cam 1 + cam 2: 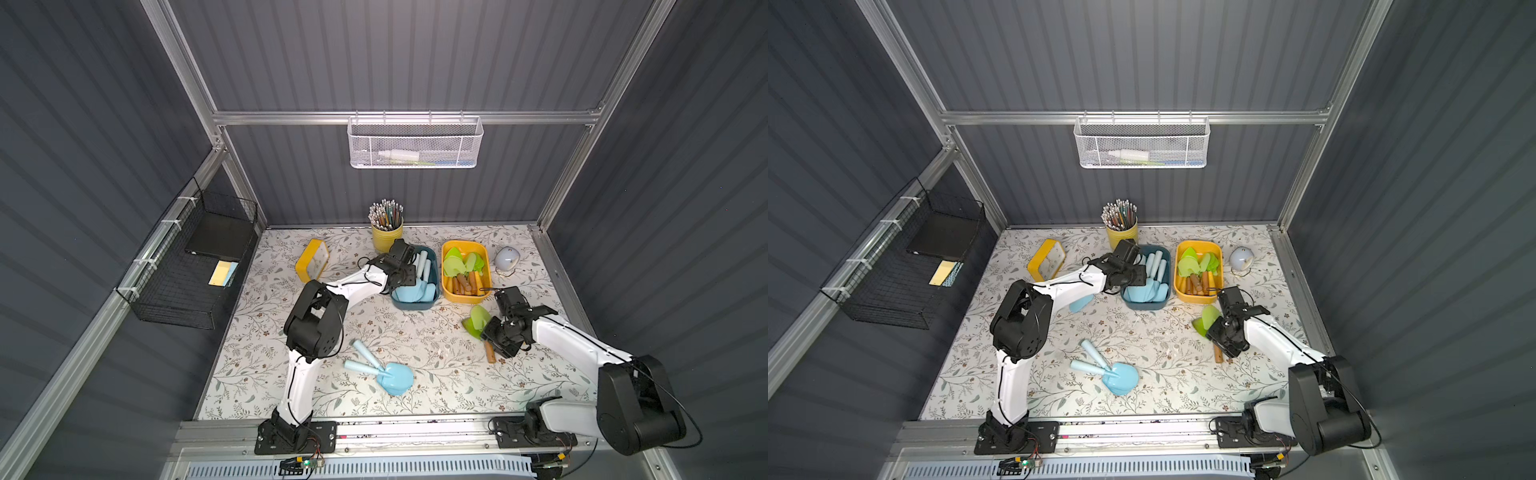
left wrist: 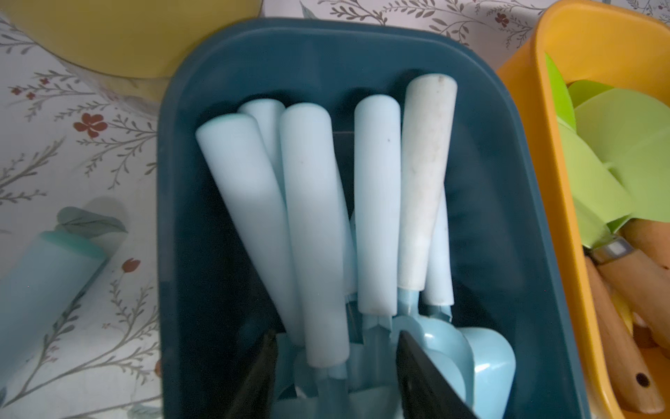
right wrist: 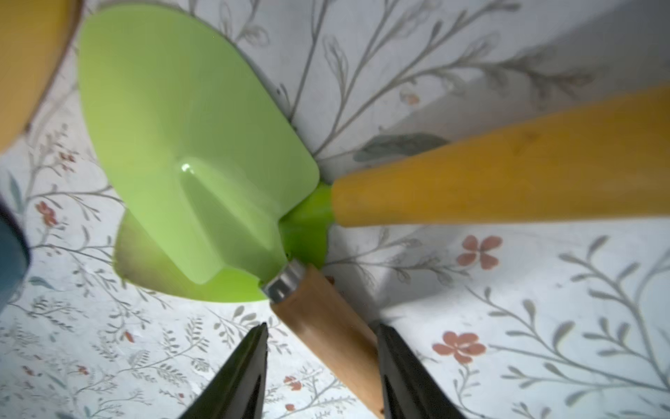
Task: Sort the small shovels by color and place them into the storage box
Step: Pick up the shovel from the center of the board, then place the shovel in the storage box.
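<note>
Several pale blue shovels [image 2: 315,232] lie in the dark blue storage box [image 1: 415,306] [image 1: 1144,308] [image 2: 174,181]. My left gripper [image 1: 409,270] [image 1: 1140,272] [image 2: 337,333] hangs open over them, holding nothing. The yellow box [image 1: 463,245] [image 1: 1198,243] holds green-bladed shovels [image 1: 461,268]. Two green shovels [image 1: 478,319] [image 1: 1208,318] [image 3: 188,145] lie crossed on the table. My right gripper [image 1: 492,336] [image 1: 1219,338] [image 3: 322,326] is open astride the brown handle [image 3: 326,337] of one. Two blue shovels [image 1: 390,376] [image 1: 1121,378] lie at the front centre. Another blue shovel [image 1: 1079,305] [image 2: 40,275] lies left of the blue box.
A yellow cup of pencils [image 1: 386,237] stands behind the blue box. A yellow-framed clock [image 1: 312,259] stands at the back left, and a pale egg-shaped lamp [image 1: 506,259] at the back right. A black wire basket [image 1: 187,270] hangs on the left wall and a white mesh basket [image 1: 415,141] on the back wall.
</note>
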`<control>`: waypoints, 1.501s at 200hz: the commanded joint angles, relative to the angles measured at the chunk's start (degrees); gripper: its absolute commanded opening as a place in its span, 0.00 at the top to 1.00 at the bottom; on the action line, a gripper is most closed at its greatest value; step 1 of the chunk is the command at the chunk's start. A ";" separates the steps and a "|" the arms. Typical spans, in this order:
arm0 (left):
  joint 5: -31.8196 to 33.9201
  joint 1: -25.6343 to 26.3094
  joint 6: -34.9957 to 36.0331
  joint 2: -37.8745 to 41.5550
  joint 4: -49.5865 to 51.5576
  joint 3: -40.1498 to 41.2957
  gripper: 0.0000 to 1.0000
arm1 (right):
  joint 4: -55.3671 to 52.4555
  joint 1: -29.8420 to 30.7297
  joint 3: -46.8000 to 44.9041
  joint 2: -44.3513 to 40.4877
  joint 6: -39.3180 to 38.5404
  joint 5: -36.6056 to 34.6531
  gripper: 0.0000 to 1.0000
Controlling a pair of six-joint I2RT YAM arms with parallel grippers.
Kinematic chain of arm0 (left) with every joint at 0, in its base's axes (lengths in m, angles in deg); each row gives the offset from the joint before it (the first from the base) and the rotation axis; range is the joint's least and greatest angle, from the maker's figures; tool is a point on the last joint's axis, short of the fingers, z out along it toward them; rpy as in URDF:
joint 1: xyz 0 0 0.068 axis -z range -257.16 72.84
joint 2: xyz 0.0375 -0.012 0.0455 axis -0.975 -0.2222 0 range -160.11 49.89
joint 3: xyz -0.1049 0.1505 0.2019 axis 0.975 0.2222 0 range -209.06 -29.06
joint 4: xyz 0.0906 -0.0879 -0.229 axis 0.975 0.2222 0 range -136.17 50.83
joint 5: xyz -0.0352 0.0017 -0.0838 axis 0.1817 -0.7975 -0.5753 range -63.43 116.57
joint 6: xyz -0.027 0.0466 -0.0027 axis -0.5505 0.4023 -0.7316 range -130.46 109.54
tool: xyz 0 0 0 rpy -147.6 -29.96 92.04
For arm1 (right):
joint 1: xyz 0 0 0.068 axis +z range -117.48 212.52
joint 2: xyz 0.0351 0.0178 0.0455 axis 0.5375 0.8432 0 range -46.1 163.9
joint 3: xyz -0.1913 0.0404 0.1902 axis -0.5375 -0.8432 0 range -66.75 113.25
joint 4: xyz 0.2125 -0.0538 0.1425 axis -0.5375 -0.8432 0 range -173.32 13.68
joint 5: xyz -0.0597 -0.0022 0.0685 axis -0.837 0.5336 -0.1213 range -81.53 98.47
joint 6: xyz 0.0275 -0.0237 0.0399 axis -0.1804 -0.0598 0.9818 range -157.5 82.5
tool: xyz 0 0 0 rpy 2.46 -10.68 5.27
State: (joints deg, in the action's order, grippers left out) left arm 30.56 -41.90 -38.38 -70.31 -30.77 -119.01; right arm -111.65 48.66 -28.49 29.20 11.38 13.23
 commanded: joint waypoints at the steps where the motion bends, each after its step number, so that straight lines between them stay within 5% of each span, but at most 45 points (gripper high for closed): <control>1: -0.91 -0.11 1.64 3.69 -0.78 1.07 0.45 | -3.94 2.44 0.67 2.05 -1.49 -3.75 0.47; 36: -1.01 -0.12 2.08 4.28 -0.81 1.58 0.45 | -1.63 6.08 -0.38 6.35 -0.39 -4.71 0.54; 78: -1.43 -0.11 2.43 4.81 -0.81 2.06 0.46 | -0.64 8.47 -0.84 6.85 1.63 -4.94 0.84; 183: -3.46 -0.11 2.96 3.42 -0.90 1.05 0.46 | -19.40 8.49 24.41 2.71 -3.72 -18.96 0.86; 300: -1.80 -0.94 0.43 3.47 -0.46 -0.23 0.46 | -17.25 6.03 51.60 32.23 -23.94 -19.42 0.85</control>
State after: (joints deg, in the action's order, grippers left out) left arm 27.72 -42.14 -36.83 -68.96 -32.15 -118.31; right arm -128.39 55.76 20.78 58.97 -7.85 -6.12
